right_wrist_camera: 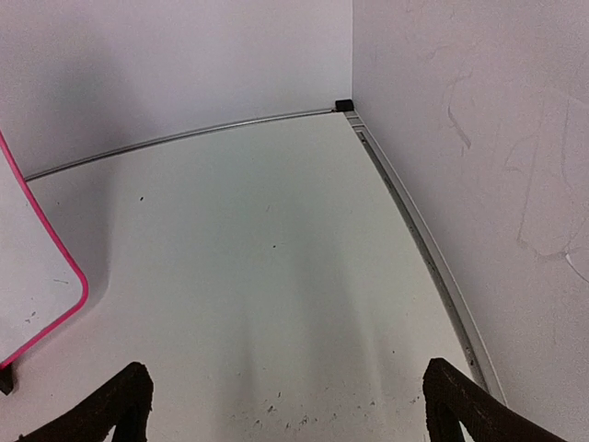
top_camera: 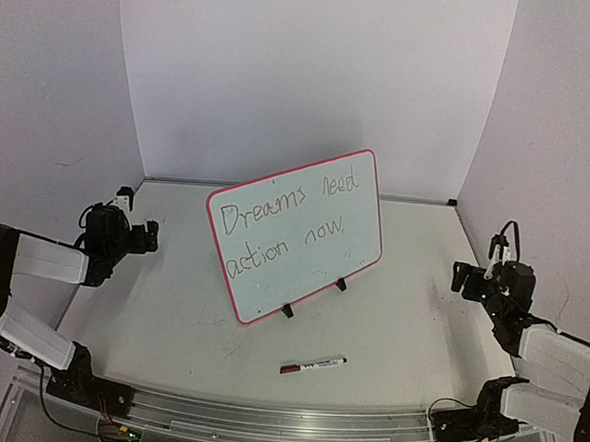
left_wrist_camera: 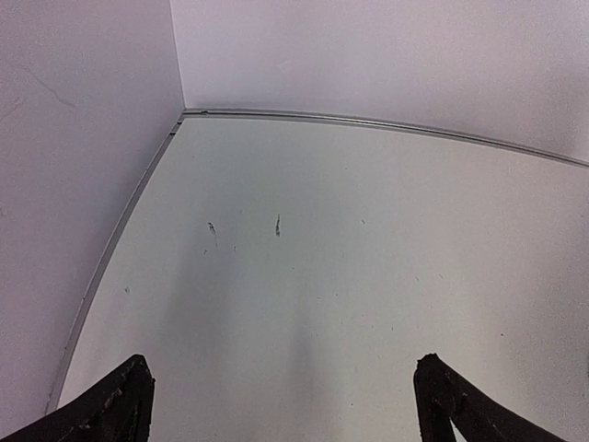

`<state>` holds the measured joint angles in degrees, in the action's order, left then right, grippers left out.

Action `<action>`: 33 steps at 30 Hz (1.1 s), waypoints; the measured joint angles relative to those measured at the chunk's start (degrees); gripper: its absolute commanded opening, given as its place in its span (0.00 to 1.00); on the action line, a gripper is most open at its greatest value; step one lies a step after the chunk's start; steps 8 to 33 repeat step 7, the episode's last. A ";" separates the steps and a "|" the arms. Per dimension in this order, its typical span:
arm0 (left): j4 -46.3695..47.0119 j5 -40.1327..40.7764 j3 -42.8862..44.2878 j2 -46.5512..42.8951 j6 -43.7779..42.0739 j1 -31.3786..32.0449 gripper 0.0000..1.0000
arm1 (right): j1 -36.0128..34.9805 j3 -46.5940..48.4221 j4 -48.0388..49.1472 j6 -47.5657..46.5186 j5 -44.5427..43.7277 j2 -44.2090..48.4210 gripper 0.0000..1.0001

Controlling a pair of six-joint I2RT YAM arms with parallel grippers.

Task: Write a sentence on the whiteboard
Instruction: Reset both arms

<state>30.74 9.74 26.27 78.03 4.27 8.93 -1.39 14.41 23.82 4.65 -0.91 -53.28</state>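
Observation:
The whiteboard (top_camera: 294,236) stands tilted on small black feet at mid-table, red-framed. On it the sentence (top_camera: 287,224) reads "Dreams need action now" in dark slanted script over two lines. A marker pen (top_camera: 312,364) with a dark red cap lies on the table in front of the board. My left gripper (top_camera: 140,224) is open at the far left, well away from the board, with only bare table between its fingers (left_wrist_camera: 120,405). Over at the far right my right gripper (top_camera: 469,274) is open and empty; the board's red corner (right_wrist_camera: 41,285) shows at the left of its wrist view.
White walls close the table on the left, back and right, with a metal strip (left_wrist_camera: 368,122) along the back edge. A rail (top_camera: 263,419) carrying the arm bases runs along the near edge. A small black block (right_wrist_camera: 343,105) sits in the back right corner.

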 measured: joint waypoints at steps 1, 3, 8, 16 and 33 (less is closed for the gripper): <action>0.51 0.27 -0.28 -0.08 0.00 0.00 0.98 | 0.00 -0.04 0.58 -0.09 -0.02 0.12 0.98; 1.13 0.80 -0.61 -0.23 0.00 0.00 0.98 | 0.00 -0.04 1.75 -0.16 -0.01 0.16 0.98; 2.71 1.13 -0.90 -0.31 -0.02 0.00 0.99 | 0.00 -0.04 2.80 -0.16 0.08 0.13 0.98; 2.71 1.13 -0.90 -0.31 -0.02 0.00 0.99 | 0.00 -0.04 2.80 -0.16 0.08 0.13 0.98; 2.71 1.13 -0.90 -0.31 -0.02 0.00 0.99 | 0.00 -0.04 2.80 -0.16 0.08 0.13 0.98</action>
